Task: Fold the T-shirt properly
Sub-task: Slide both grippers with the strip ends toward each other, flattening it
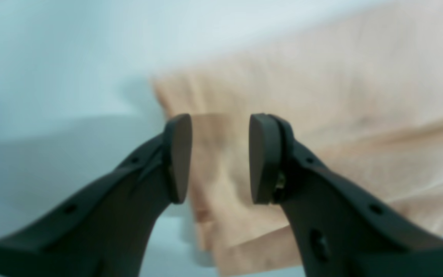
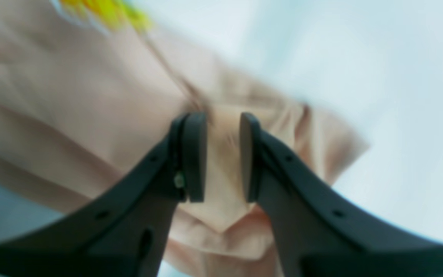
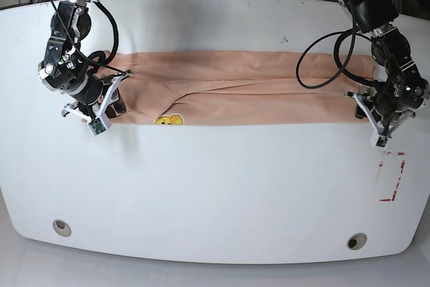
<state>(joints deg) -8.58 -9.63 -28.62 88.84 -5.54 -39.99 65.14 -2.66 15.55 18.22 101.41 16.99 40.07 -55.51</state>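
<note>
The peach T-shirt [image 3: 248, 92] lies as a long folded strip across the white table [image 3: 215, 193], its yellow emoji print [image 3: 170, 120] at the near edge. At the strip's left end, my right gripper [image 3: 111, 99] hovers part open above the cloth; in the right wrist view the cloth [image 2: 71, 96] lies below the pads of the gripper [image 2: 223, 157], with the print [image 2: 106, 11] blurred above. At the strip's right end, my left gripper [image 3: 368, 113] hovers part open above the corner; the left wrist view shows the shirt [image 1: 360, 115] below the gripper's [image 1: 220, 157] empty pads.
A red rectangle mark [image 3: 392, 176] sits on the table near the left arm. Two round holes [image 3: 62, 227] [image 3: 357, 241] lie near the front edge. Cables and equipment run behind the table's far edge.
</note>
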